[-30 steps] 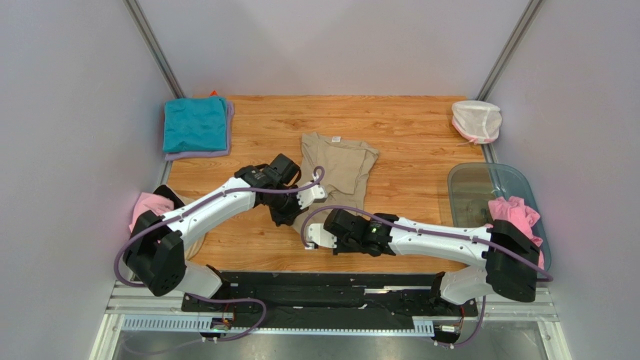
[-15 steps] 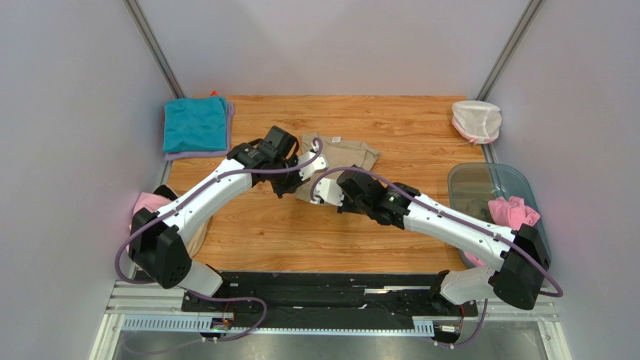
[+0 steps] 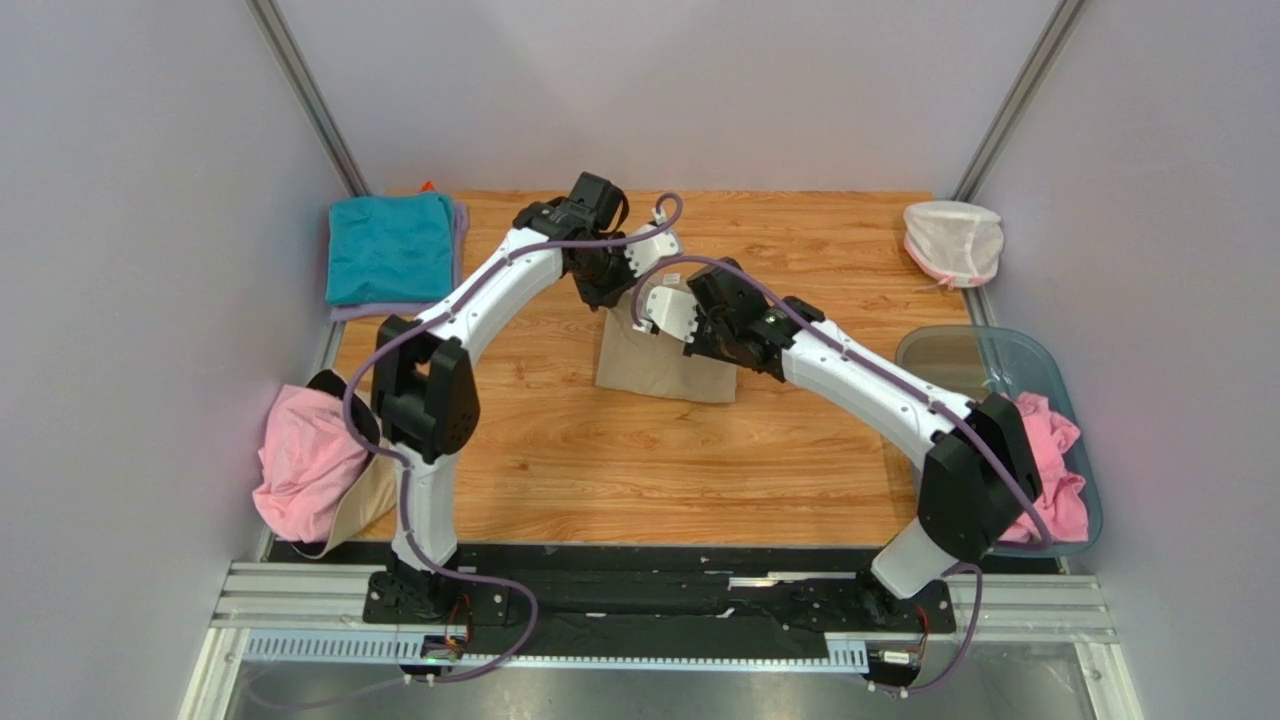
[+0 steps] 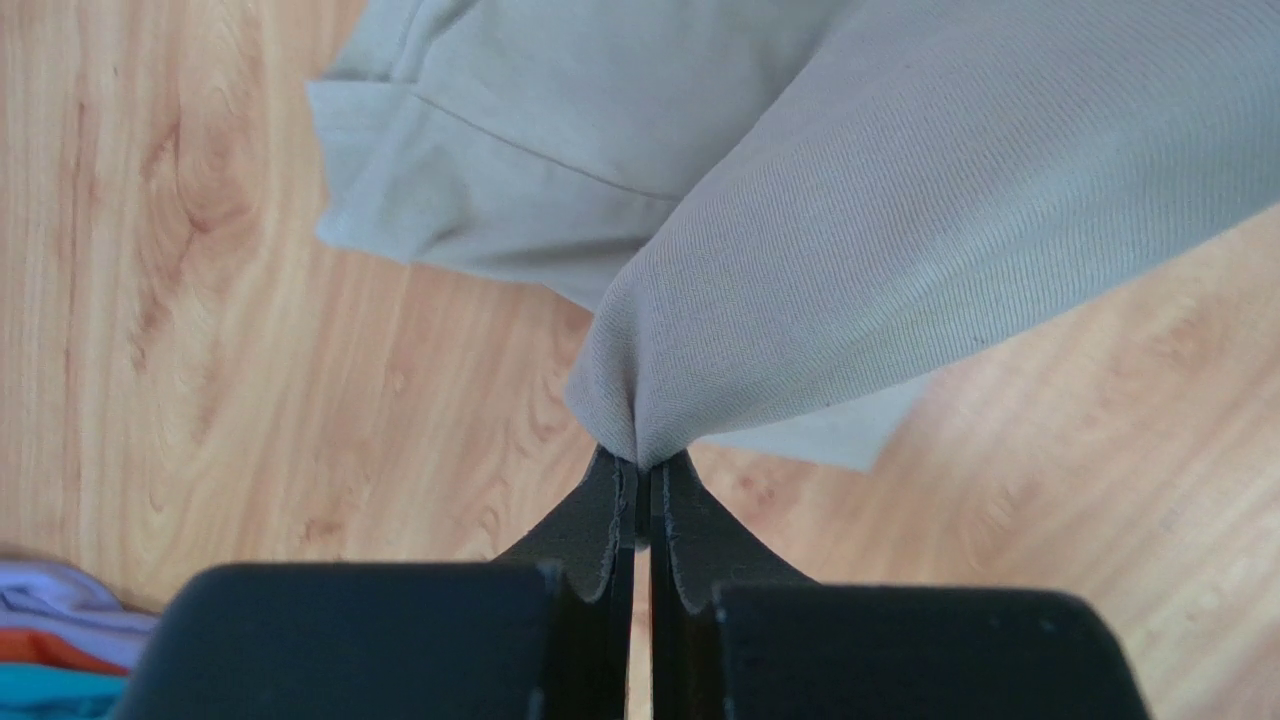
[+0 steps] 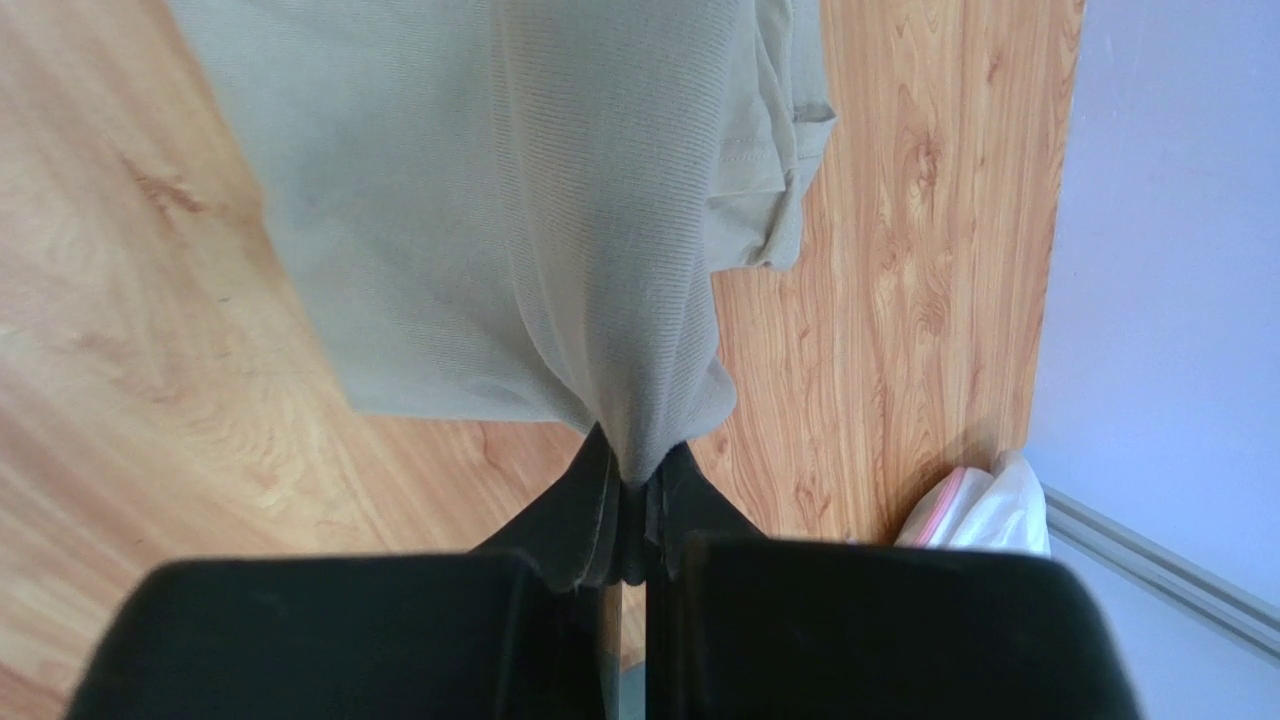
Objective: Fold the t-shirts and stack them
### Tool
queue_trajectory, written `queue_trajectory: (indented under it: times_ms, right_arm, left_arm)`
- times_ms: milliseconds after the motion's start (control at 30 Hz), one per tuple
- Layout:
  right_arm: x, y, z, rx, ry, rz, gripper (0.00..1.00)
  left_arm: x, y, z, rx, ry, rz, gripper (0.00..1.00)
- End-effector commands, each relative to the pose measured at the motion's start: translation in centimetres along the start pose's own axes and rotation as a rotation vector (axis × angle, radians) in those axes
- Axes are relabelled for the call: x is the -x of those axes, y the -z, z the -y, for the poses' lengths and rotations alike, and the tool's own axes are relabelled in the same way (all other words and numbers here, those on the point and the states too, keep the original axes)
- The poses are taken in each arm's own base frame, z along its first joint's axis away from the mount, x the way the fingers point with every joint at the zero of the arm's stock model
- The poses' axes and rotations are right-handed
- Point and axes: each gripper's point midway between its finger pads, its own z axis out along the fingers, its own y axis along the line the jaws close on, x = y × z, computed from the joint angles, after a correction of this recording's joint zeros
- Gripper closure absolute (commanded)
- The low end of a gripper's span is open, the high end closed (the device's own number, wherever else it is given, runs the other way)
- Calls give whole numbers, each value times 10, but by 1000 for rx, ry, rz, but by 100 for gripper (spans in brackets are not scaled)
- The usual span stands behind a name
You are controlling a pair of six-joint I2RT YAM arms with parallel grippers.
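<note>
The large tan-beige cotton t-shirt [image 3: 666, 365] lies mid-table on the wooden tabletop [image 3: 601, 465]. Its near part is flat and its hem is held by both arms. The left gripper [image 4: 643, 468] has its jaws pressed narrow, pinching a gathered fold of the tan cloth, which spreads away from the tips over the wood. The right gripper [image 5: 633, 477] is likewise clamped on a pinch of the same shirt. The two grippers stand near each other.

A folded teal t-shirt [image 3: 391, 248] rests on a lilac t-shirt [image 3: 394, 311] at the far left corner. A pink t-shirt [image 3: 308, 458] is bunched at the left table edge. A second pink t-shirt [image 3: 1040, 450] lies in the clear bluish plastic tub [image 3: 962, 360] on the right. A white net pouch [image 3: 953, 240] sits at the far right corner.
</note>
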Motion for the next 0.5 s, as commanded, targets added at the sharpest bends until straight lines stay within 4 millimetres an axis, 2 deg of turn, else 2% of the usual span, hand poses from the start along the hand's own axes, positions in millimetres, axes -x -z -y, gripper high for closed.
queue_trajectory:
  times_ms: [0, 33, 67, 100, 167, 267, 467]
  right_arm:
    - [15, -15, 37, -37, 4, 48, 100]
    - [8, -26, 38, -25, -3, 24, 100]
    - [7, -30, 41, -25, -3, 22, 100]
    - [9, -33, 45, -23, -6, 28, 100]
    - [2, -45, 48, -11, -17, 8, 100]
    - [0, -48, 47, -1, -25, 8, 100]
    - [-4, -37, 32, 40, -47, 14, 100]
  left_arm:
    - [5, -12, -28, 7, -30, -14, 100]
    - [6, -15, -32, 4, -30, -14, 100]
    - [12, -14, -39, 16, -37, -1, 100]
    - [7, -25, -40, 2, -34, -15, 100]
    - [11, -26, -45, 11, -41, -13, 100]
    - [7, -30, -41, -15, -31, -28, 100]
    - [3, -13, -22, -50, -11, -13, 100]
